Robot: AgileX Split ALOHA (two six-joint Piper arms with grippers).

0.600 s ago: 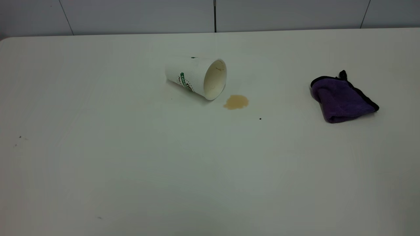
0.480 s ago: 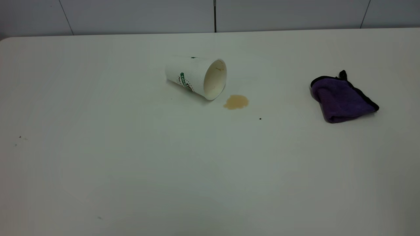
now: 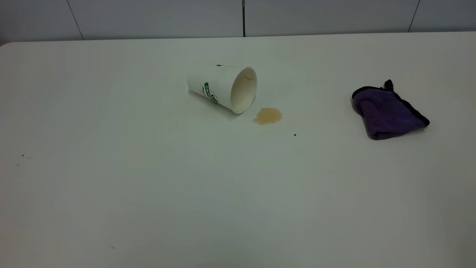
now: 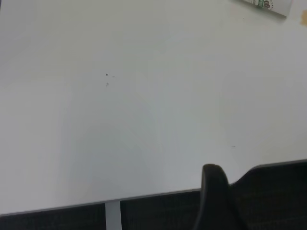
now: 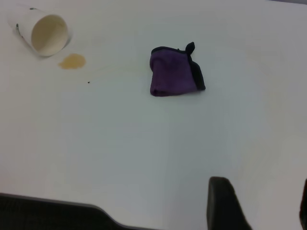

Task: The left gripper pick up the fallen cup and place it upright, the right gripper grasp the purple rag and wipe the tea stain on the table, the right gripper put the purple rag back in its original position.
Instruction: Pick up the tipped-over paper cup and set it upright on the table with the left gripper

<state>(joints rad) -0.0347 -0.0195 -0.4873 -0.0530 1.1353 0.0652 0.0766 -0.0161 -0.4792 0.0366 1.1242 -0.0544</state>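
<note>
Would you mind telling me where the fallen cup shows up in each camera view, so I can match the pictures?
Exterior view: the cup lies on its side at upper centre, mouth toward the tea stain.
Left wrist view: only a sliver of the cup shows at the top right edge.
Right wrist view: the cup lies in the top left corner.
Shared landmark: the tea stain, just beside the cup's mouth.

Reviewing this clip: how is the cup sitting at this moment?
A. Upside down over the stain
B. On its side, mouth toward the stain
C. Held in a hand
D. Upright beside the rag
B: the cup lies on its side on the table, its open mouth facing the tea stain.
</note>
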